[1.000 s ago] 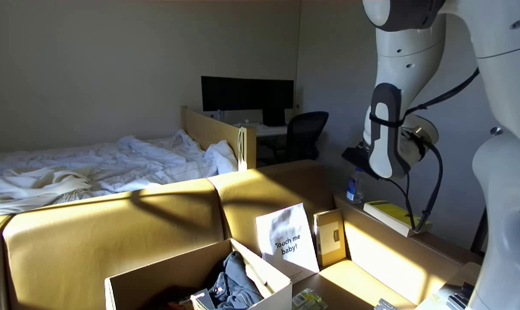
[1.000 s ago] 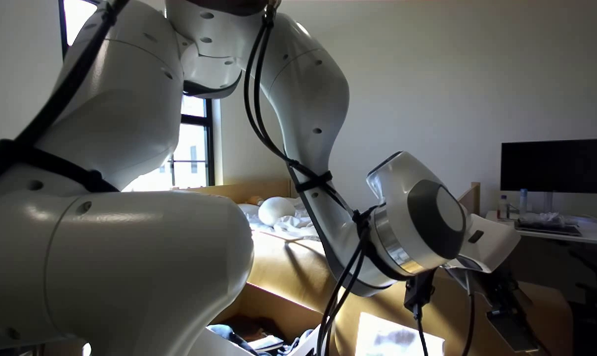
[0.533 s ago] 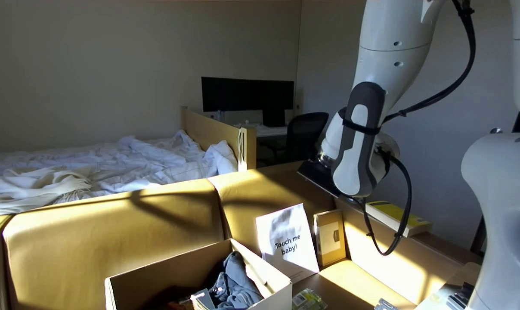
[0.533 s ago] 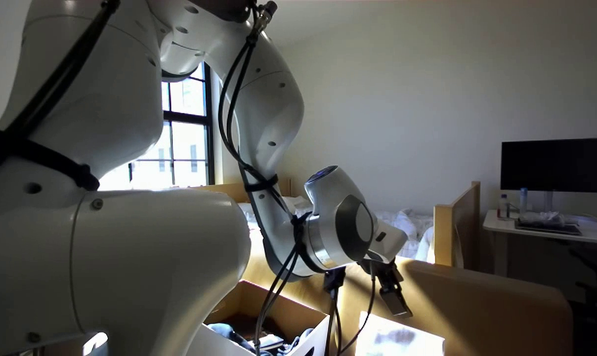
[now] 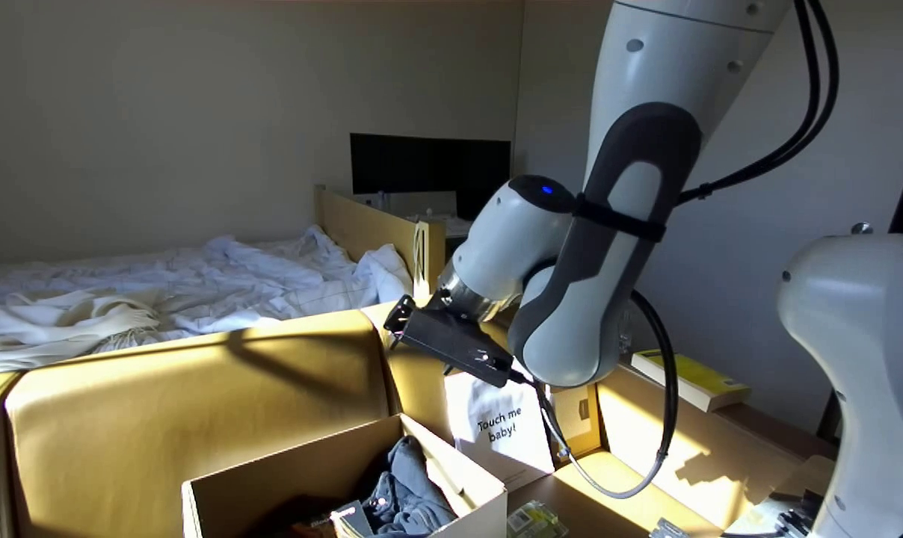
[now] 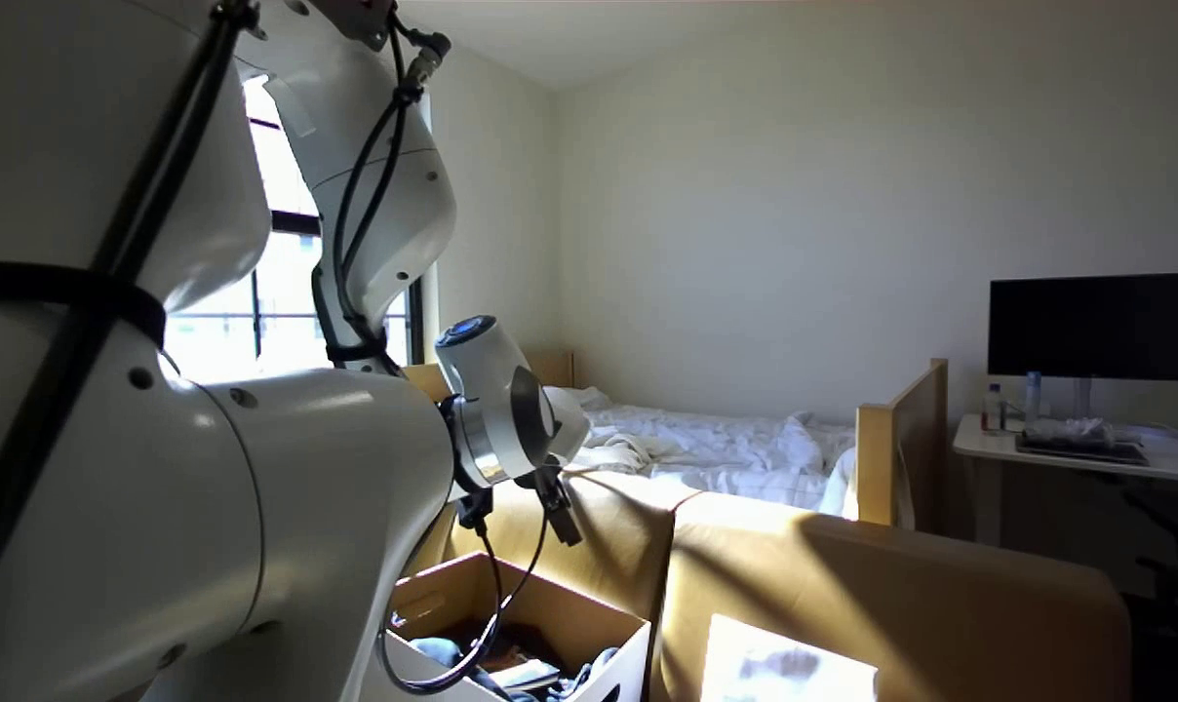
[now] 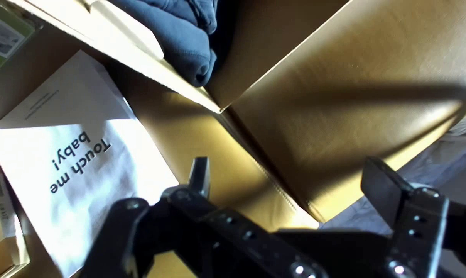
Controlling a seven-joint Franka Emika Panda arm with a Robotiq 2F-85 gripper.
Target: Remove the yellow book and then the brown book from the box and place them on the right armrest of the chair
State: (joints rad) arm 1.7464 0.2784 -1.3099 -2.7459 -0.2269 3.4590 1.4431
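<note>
On the right armrest of the chair [image 5: 773, 432] lies the yellow book [image 5: 692, 379], flat, apart from my gripper. The box [image 5: 291, 457] stands on the seat, also seen in the wrist view, where its corner [image 7: 221, 110] is near the top. Dark blue cloth [image 5: 407, 493] fills part of it. Among it sits a book-like item with a dark cover [image 5: 353, 519]; I cannot tell whether this is the brown book. My gripper [image 7: 286, 170] is open with nothing between its fingers. It hangs above and behind the box's corner, before the chair's backrest [image 6: 608, 507].
A white "Touch me baby!" sheet [image 7: 82, 166] leans on the backrest beside the box, with a brown flat carton [image 5: 582, 411] next to it. A green package [image 5: 535, 521] lies on the seat. A bed [image 6: 726, 448] stands behind the chair. A cable loop [image 5: 646, 478] hangs below the wrist.
The arm has swung left in both exterior views, from near the armrest to near the box. The yellow book has stayed on the armrest, and the box has not moved.
</note>
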